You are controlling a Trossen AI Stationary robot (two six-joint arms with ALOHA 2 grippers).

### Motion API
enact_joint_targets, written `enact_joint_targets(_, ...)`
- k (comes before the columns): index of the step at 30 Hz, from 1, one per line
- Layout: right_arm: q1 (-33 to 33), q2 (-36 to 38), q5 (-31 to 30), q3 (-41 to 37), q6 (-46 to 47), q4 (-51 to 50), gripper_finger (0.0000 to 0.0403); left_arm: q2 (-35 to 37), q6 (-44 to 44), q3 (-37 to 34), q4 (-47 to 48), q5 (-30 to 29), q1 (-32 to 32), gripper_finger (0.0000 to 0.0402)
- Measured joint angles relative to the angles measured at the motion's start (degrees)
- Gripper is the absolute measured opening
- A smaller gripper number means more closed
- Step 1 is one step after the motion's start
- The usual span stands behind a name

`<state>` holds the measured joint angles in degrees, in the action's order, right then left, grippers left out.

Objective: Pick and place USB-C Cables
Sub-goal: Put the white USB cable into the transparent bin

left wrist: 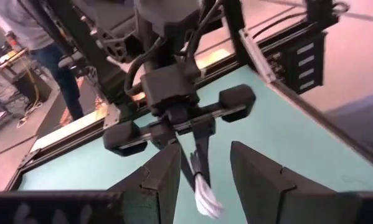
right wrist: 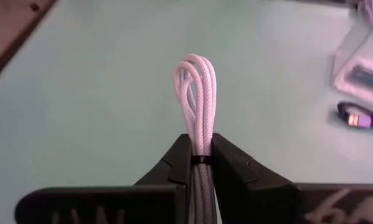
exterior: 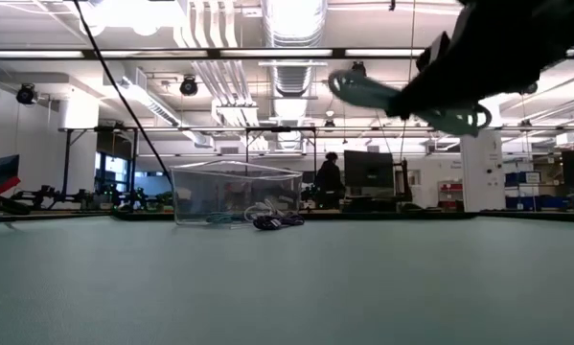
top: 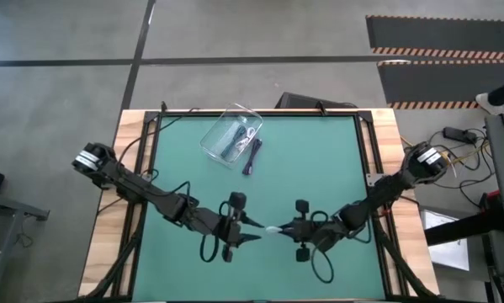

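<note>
A white USB-C cable bundle (right wrist: 197, 93) is gripped by my shut right gripper (right wrist: 198, 155) above the table's near middle. Its looped end sticks out past the fingertips toward my left gripper (left wrist: 205, 180). That gripper is open, and its fingers stand on either side of the loops (left wrist: 206, 196) without touching them. In the high view the two grippers (top: 252, 230) (top: 283, 229) face each other with the white cable (top: 272, 229) between them. A dark purple cable (top: 252, 157) lies on the mat beside the clear box (top: 232, 135), which has more cables inside it. My right gripper pinches the white bundle between its two fingers at the black tie band (right wrist: 198, 160), below the looped end. The fingers come from the table's right, slanting a little downward, and lie along the bundle. The bundle is lifted clear of the mat, loops pointing left.
The clear box (exterior: 234, 196) stands at the far middle of the green mat (top: 319, 168), the purple cable (exterior: 272, 222) in front of it. A wooden and black frame (top: 378, 168) edges the mat. A person (exterior: 330, 177) is in the room far behind.
</note>
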<state>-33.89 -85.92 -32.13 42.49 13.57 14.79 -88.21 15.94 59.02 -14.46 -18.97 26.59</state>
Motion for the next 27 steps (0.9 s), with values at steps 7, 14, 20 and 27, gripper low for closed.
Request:
enact_joint_targets(7, -0.14, -0.28, -0.06, -2.77, -7.33, 13.86, 0.0029, 0.77, -0.13, -0.82, -0.05, 3.62, -0.02, 0.0125)
enact_joint_targets(14, -0.12, -0.39, -1.43, -4.15, -11.72, 20.97, 0.0029, 0.77, -0.52, -0.99, -0.11, 3.99, -0.02, 0.0125)
enact_joint_targets(20, -0.11, -0.39, -1.41, -3.95, -16.47, 25.45, 0.0029, 0.60, -0.61, -1.33, -1.57, 3.73, -0.98, 0.0125)
enact_joint_targets(27, -0.11, -0.43, -1.25, -3.84, -22.49, 32.28, 0.0029, 0.29, -2.15, -1.31, -1.95, 3.55, -1.57, 0.0125)
